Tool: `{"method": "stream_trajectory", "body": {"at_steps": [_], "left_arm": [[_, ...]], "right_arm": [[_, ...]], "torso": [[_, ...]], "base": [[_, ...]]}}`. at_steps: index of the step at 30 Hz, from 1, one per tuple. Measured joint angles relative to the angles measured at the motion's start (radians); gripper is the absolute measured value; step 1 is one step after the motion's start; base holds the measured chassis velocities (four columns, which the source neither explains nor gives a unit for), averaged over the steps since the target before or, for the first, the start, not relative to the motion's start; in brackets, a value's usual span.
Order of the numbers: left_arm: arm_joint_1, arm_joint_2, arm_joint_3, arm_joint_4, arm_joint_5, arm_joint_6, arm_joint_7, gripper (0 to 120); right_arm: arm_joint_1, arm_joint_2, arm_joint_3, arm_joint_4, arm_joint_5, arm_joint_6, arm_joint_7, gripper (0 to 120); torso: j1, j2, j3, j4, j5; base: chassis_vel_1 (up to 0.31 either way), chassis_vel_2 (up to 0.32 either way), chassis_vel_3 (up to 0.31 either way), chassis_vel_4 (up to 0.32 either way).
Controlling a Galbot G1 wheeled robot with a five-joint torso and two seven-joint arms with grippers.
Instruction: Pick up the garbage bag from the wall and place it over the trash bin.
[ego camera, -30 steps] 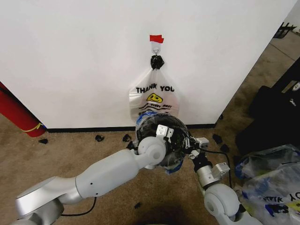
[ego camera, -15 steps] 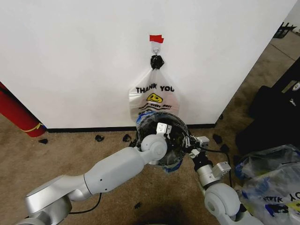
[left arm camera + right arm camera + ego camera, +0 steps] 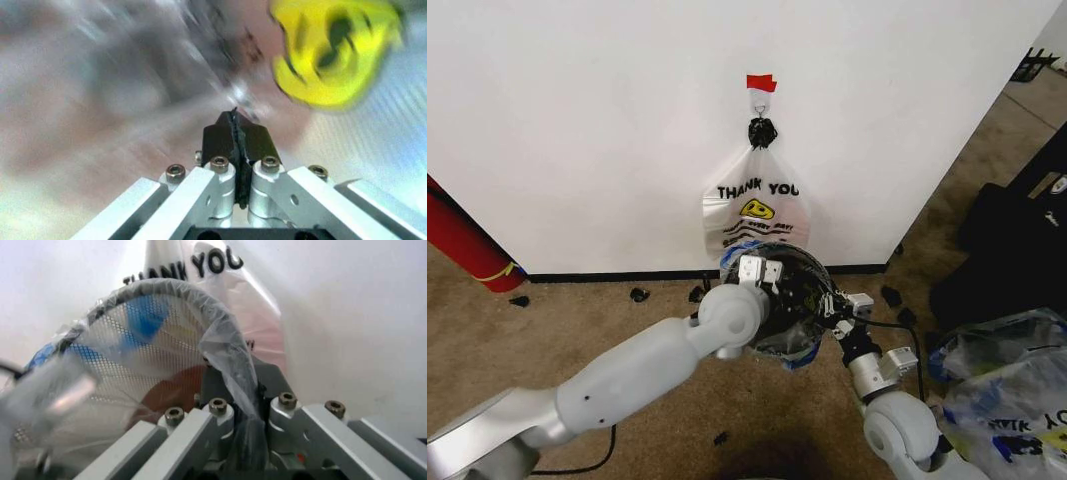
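Note:
The trash bin point(image 3: 799, 290), black wire mesh, stands on the carpet below the hook on the wall point(image 3: 577, 120). The garbage bag point(image 3: 793, 352), clear with blue patches, is draped over its rim. My right gripper point(image 3: 835, 305) is at the bin's right rim. In the right wrist view the right gripper point(image 3: 237, 385) is shut on a strip of the garbage bag point(image 3: 223, 347) stretched over the mesh bin point(image 3: 147, 355). My left gripper point(image 3: 755, 268) hovers over the middle of the bin's opening. In the blurred left wrist view the left gripper point(image 3: 233, 132) has its pads pressed shut.
A whitish "THANK YOU" bag point(image 3: 757, 210) hangs from the hook point(image 3: 759, 103) under red tape point(image 3: 760, 82), right behind the bin. A red cylinder point(image 3: 462, 245) leans at far left. More plastic bags point(image 3: 1002, 390) and a black case point(image 3: 1017, 230) lie to the right. Small black scraps dot the carpet.
My left arm has swung so that its gripper slid left over the bin's opening. The right gripper and the bin have stayed put.

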Motion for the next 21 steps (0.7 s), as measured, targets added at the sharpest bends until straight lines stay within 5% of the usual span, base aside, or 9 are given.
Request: {"method": "stream_trajectory", "body": {"at_steps": [11,21], "left_arm": [[0.061,-0.018,-0.005,-0.030,-0.045,0.022,-0.004,0],[0.050,-0.124,0.032,0.164,0.124,0.012,0.065,0]], "right_arm": [[-0.013,-0.001,-0.007,0.008,-0.014,-0.001,-0.004,1],[-0.027,0.001,-0.008,0.027,-0.004,0.002,-0.020,1]], "torso": [[0.000,0.000,0.000,0.0000,-0.0001],[0.000,0.000,0.000,-0.0001,0.0000]], "base": [[0.000,0.000,0.000,0.000],[0.000,0.000,0.000,0.000]]}}
